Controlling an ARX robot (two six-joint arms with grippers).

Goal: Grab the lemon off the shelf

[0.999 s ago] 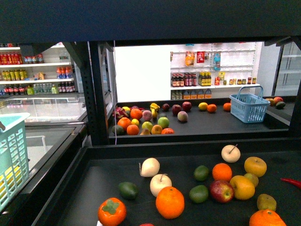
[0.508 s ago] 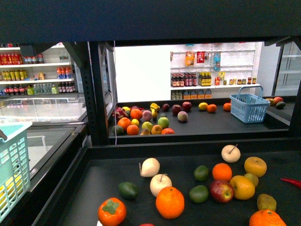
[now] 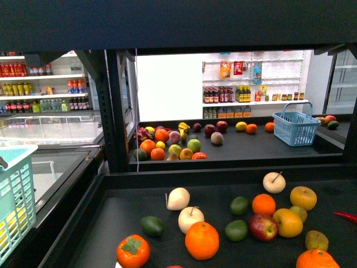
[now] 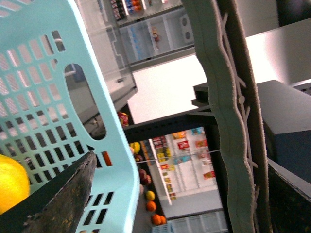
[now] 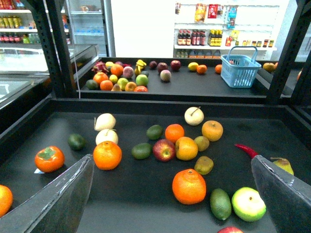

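Observation:
The shelf (image 3: 167,209) is a black rack with a wide near tray of mixed fruit and a second tray (image 3: 251,148) farther back. The only small bright-yellow oval fruit I make out, the likely lemon (image 3: 241,126), lies on the far tray beside an orange; in the right wrist view this lemon (image 5: 193,66) shows left of the blue basket. My right gripper (image 5: 170,194) hangs open over the near tray's front, well short of it. My left gripper (image 4: 150,184) holds a turquoise basket (image 4: 73,97). Neither arm shows in the front view.
On the near tray lie oranges (image 3: 202,240), white pears (image 3: 178,198), avocados (image 3: 152,225), an apple (image 3: 263,226), golden-orange fruits (image 3: 287,221) and a red chilli (image 3: 346,216). A blue basket (image 3: 295,127) stands on the far tray. A yellow fruit (image 4: 12,182) lies in the turquoise basket (image 3: 14,195).
The turquoise basket at the left edge of the front view has sunk a little. The fruit on both trays has not moved.

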